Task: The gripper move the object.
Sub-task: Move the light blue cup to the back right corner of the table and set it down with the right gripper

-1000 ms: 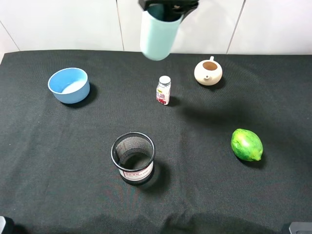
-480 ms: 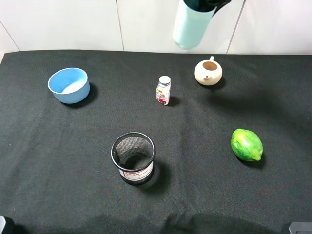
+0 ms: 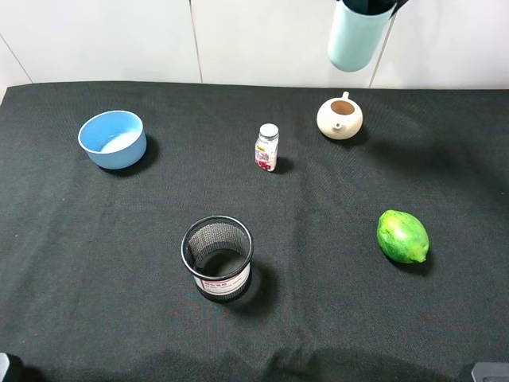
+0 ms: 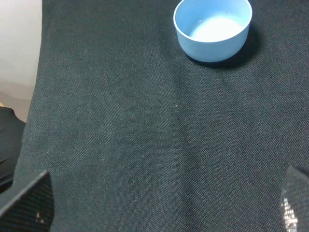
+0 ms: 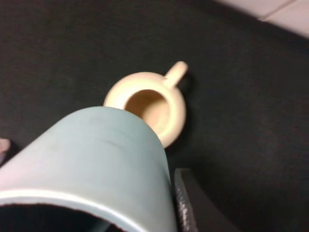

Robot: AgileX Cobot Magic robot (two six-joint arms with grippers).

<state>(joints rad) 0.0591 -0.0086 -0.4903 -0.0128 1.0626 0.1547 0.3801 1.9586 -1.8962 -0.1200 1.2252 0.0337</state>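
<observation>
Left end effector (image 4: 160, 200) spread wide over the near tabletop (image 3: 95, 263), mesh holder (image 3: 217, 256) and lime (image 3: 402, 236) seen farther in, teapot (image 3: 339, 117) placed beyond, teal cup (image 3: 355, 36) pinched by the right end effector (image 3: 372, 6), held aloft just past the teapot.

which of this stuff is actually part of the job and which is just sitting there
In the job: right gripper, holding the pale teal cup aloft.
Just lying about: blue bowl, small bottle, cream teapot, green fruit, mesh holder.
</observation>
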